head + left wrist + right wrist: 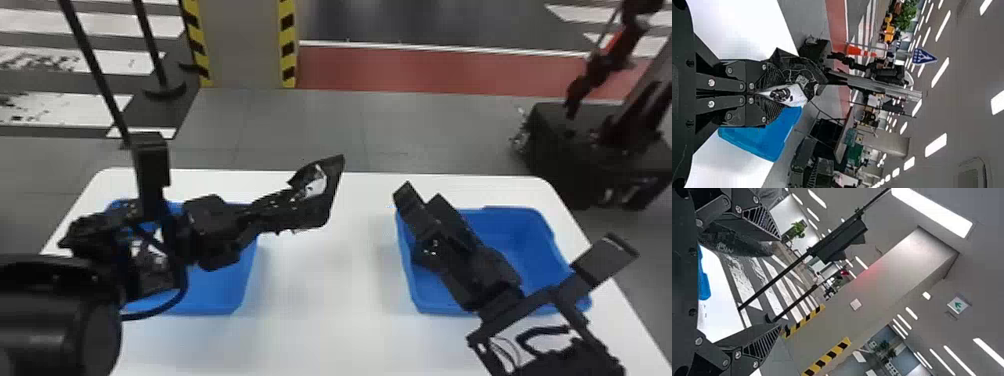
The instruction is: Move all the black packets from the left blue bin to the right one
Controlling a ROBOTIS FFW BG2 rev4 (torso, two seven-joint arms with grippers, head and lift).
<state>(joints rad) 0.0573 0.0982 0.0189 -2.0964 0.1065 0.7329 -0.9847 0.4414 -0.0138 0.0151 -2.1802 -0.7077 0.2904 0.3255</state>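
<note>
Floor: grey ground (320, 130) is stretching behind the table, with a red strip (430, 70), white stripes (60, 107) and a pillar (245, 45) edged in yellow and black.
Table: its white top (330, 310) is holding two blue bins, set well apart.
Left blue bin: it (215, 295) is sitting partly behind the left arm, with dark, white-patched packets (150, 257) showing inside.
Right blue bin: it (525, 235) is standing across the table, partly covered by the right arm.
Left gripper: it (265, 212) is hanging over the table between the bins, its fingers drawn narrow and pinching a packet.
Held packet: black with a white patch, it (332, 192) is jutting beyond the fingers, well above the tabletop.
Right gripper: it (423, 202) is hanging over the near-centre side of the right blue bin, its ribbed fingers (763, 221) standing wide apart, with nothing gripped.
</note>
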